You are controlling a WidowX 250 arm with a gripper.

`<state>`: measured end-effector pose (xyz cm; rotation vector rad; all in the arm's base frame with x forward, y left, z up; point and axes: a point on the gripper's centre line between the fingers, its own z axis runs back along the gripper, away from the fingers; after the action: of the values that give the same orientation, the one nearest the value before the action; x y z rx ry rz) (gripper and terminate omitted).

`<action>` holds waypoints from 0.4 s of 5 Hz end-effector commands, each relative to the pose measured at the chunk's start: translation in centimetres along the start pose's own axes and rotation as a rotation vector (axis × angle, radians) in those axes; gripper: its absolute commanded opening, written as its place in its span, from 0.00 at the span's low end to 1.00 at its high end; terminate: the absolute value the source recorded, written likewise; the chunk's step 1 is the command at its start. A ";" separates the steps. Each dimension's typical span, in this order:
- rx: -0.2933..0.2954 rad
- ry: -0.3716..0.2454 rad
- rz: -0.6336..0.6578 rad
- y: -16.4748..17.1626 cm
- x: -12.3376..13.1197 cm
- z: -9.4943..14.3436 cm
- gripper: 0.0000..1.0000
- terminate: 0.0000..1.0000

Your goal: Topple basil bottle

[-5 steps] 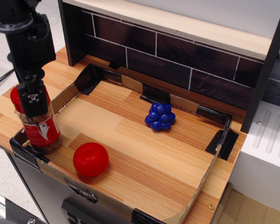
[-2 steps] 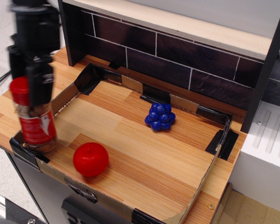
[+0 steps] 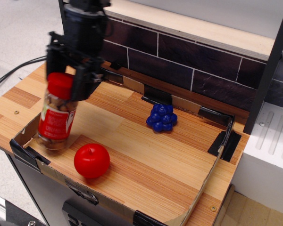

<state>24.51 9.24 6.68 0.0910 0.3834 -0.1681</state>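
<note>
The basil bottle point(image 3: 54, 123) is a clear jar with a red cap and red label. It stands at the front left corner of the cardboard-edged tray point(image 3: 212, 176), its top leaning to the right. My black gripper point(image 3: 70, 84) is at the bottle's cap. One finger point(image 3: 85, 81) shows to the right of the cap and another dark part to its left. The view is blurred, so I cannot tell whether the jaws clamp the cap or only press against it.
A red apple point(image 3: 91, 160) lies just right of the bottle's base. A blue grape cluster point(image 3: 162, 117) sits in the middle of the tray. A dark tiled back wall point(image 3: 179, 61) stands behind. A white block point(image 3: 269, 155) stands at the right.
My gripper has moved to the right and farther back. The bottle's top has swung with it, from upright to leaning right. The bottle's base has stayed in the corner.
</note>
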 end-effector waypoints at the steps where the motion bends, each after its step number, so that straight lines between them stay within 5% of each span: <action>1: 0.022 -0.137 0.020 -0.3 4.2 -1.4 0.00 0.00; 2: -0.001 -0.299 0.039 0.1 5.7 -1.3 0.00 0.00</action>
<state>28.13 8.04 1.69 0.0473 0.1200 -0.1365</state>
